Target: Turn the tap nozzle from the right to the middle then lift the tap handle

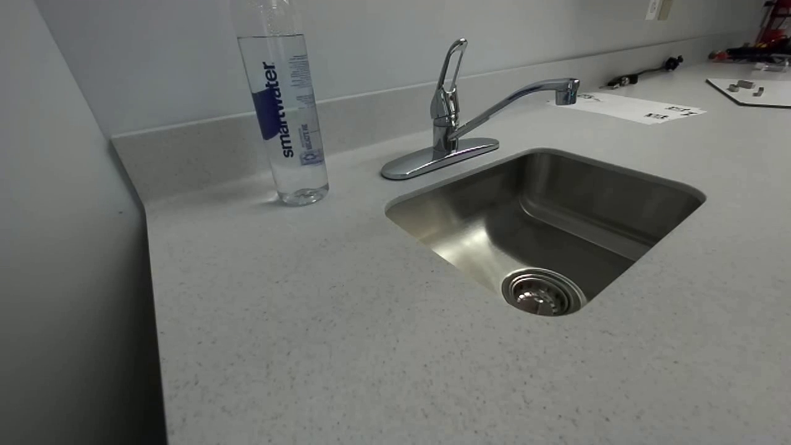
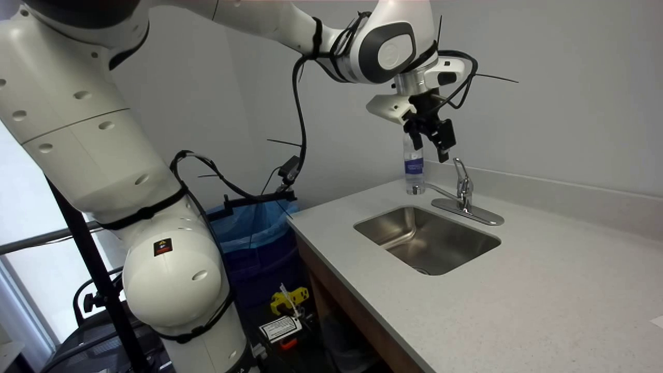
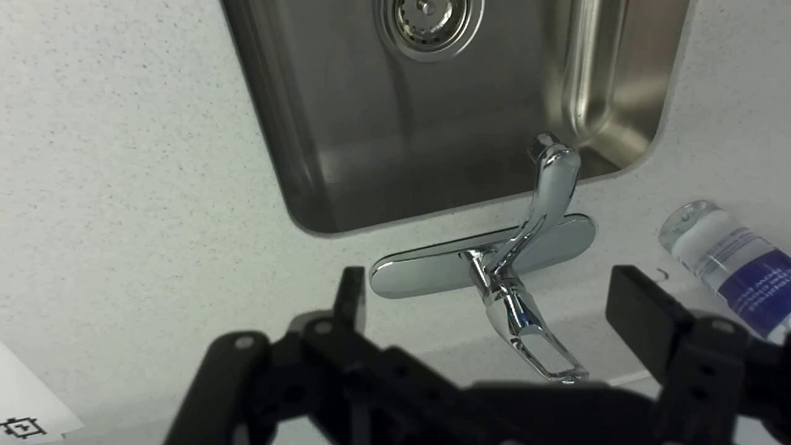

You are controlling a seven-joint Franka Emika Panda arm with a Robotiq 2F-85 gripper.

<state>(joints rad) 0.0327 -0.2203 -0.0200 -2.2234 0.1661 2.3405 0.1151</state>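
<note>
The tap nozzle is a long chrome spout. In an exterior view the nozzle (image 1: 516, 97) points away from the bottle; in an exterior view the nozzle (image 2: 440, 190) points toward it. In the wrist view the nozzle (image 3: 552, 185) leans toward the bottle's side, tip over the sink. These views disagree on its direction. The short looped tap handle stands up on the body in both exterior views (image 1: 444, 105) (image 2: 464, 184). My gripper (image 2: 430, 151) is open and empty, above the tap and apart from it. In the wrist view the handle (image 3: 516, 312) appears between my fingers (image 3: 488, 275).
The steel sink (image 1: 605, 204) lies in front of the tap. A tall water bottle (image 1: 290, 123) stands beside the tap near the wall; it also shows in the wrist view (image 3: 735, 259). The wall (image 2: 549, 103) is behind the tap. Paper (image 1: 630, 110) lies on the counter.
</note>
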